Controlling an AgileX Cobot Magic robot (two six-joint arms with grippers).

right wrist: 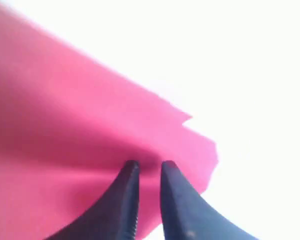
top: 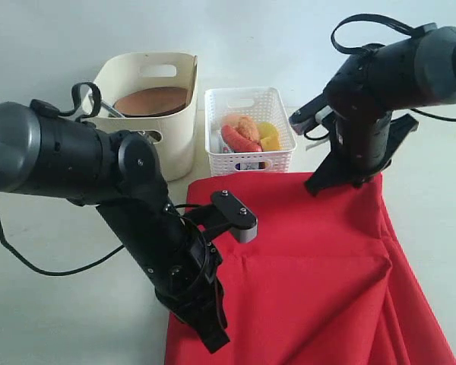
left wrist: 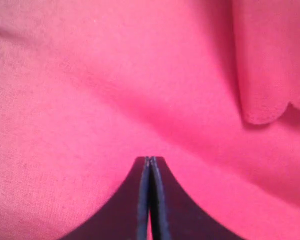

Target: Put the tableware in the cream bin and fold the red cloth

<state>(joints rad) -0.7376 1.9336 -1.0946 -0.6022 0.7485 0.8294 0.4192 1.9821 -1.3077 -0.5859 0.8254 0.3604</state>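
The red cloth [top: 311, 266] lies spread from the middle of the table to the near right, with creases across it. At its near left edge my left gripper [top: 213, 338] has its jaws pressed together with a sliver of red between them [left wrist: 150, 160]. The cloth [left wrist: 90, 75] fills that view, and a scalloped edge [left wrist: 270, 117] lies folded over. My right gripper [top: 348, 182] is at the far right corner, closing on a raised fold of cloth [right wrist: 65, 100] between its fingertips [right wrist: 147, 165]. The cream bin [top: 175, 144] at the back left holds the round brown plate [top: 150, 100] and a silver utensil [top: 110, 109].
A white lattice basket [top: 247, 93] with foods [top: 247, 131] stands right of the cream bin, touching the cloth's far edge. Pale bare table surrounds the cloth on the left and far right. The left arm's cable [top: 30, 262] loops over the table at the left.
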